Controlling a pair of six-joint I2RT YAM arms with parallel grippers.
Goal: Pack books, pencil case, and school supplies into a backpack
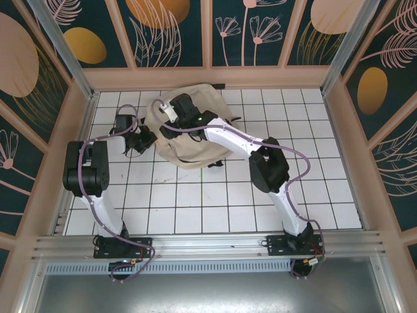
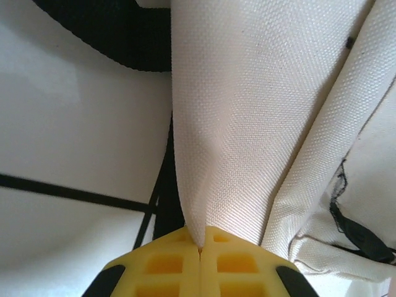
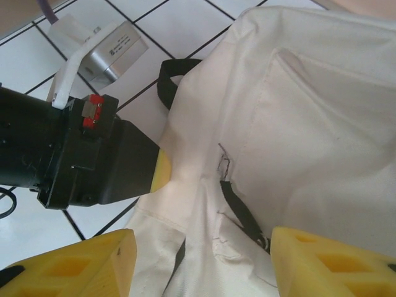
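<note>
Backpack (image 1: pixel 186 151) lies slumped on the white tiled table (image 1: pixel 215 202), far-middle, both arms reaching to its left side. Left gripper (image 2: pixel 200 247): yellow jaws pressed together, pinching a fold of the cream canvas that rises taut from the tips; a black strap (image 2: pixel 117 37) lies on the tile just beyond. Right gripper (image 3: pixel 201 263): jaws spread wide, holding nothing, hovering just above the bag near the pinched fold, with the left gripper's black body just beside it. Between the spread fingers (image 3: pixel 334 266) runs a short dark strip (image 3: pixel 242 216) with loose threads, possibly a zip line or pull; too unclear to say. Whether the bag is open, and what it holds, cannot be told. Judged step: getting the bag held and opened, ahead of any loading. The next move likely calls for the left pinch to hold the canvas firm while the right descends onto the dark strip or an opposing lip, closes, and draws away to part the mouth. Risk: soft cloth slips from the pinch, or the whole bag drags across the tile.
</note>
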